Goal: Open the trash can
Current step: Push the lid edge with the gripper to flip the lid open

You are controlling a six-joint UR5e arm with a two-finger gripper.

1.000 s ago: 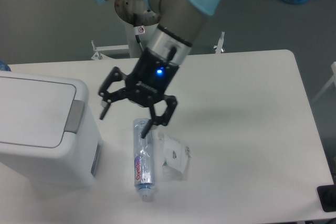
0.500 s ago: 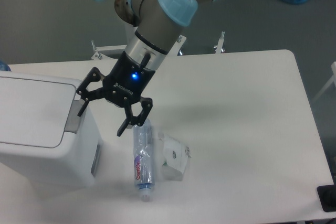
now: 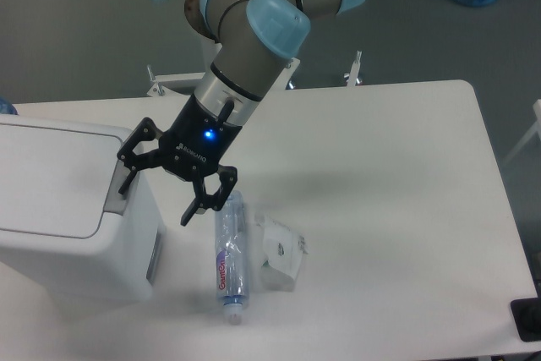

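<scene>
- The trash can [image 3: 59,217] stood at the left edge of the table [image 3: 397,209], a big white box with a flat lid [image 3: 51,183] and a grey push tab [image 3: 118,188] along the lid's right side; the lid lay shut
- The gripper [image 3: 156,192] hung over the can's right edge with its fingers spread wide and nothing between them
- One fingertip [image 3: 125,182] was over the grey tab, though contact could not be told; the other finger [image 3: 193,211] pointed down just right of the can
- A clear plastic bottle [image 3: 230,251] lay on its side near the can's right, cap toward the near edge
- A crumpled white packet [image 3: 281,253] lay just right of the bottle
</scene>
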